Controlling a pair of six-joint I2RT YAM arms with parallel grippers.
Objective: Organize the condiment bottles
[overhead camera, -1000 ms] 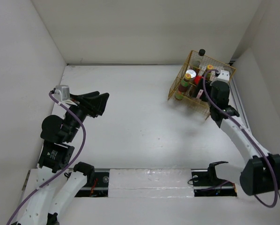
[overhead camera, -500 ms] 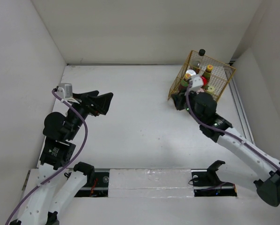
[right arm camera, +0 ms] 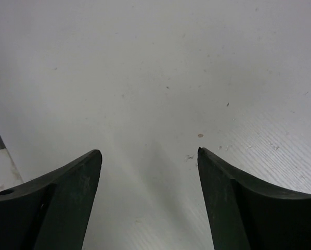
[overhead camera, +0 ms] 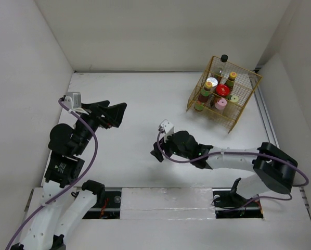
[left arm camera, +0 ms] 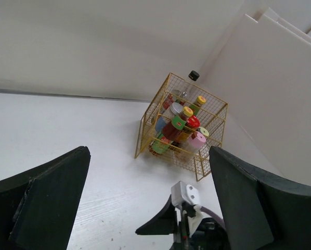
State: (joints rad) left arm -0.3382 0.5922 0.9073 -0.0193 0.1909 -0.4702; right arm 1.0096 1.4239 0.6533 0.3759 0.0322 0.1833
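Note:
The condiment bottles stand together in the gold wire basket [overhead camera: 241, 112] at the back right. Among them are a black-capped bottle [overhead camera: 224, 58], a silver cap [overhead camera: 211, 82], a red cap [overhead camera: 222, 89] and a pink cap [overhead camera: 221, 103]. The left wrist view shows the same basket [left arm camera: 150, 133] with the pink cap [left arm camera: 198, 138] at its near side. My left gripper [overhead camera: 116, 112] hangs open and empty at the left, far from the basket. My right gripper [overhead camera: 156, 151] is open over bare table [right arm camera: 155, 78] in the middle, with nothing between its fingers.
White walls close in the table at the back and on both sides. The right arm [overhead camera: 228, 154] lies stretched low across the front right of the table. A white panel [overhead camera: 166, 200] runs along the near edge between the arm bases.
My right arm has pulled away from the basket and swung down to the middle of the table, its jaws now open. My left jaws have spread wider.

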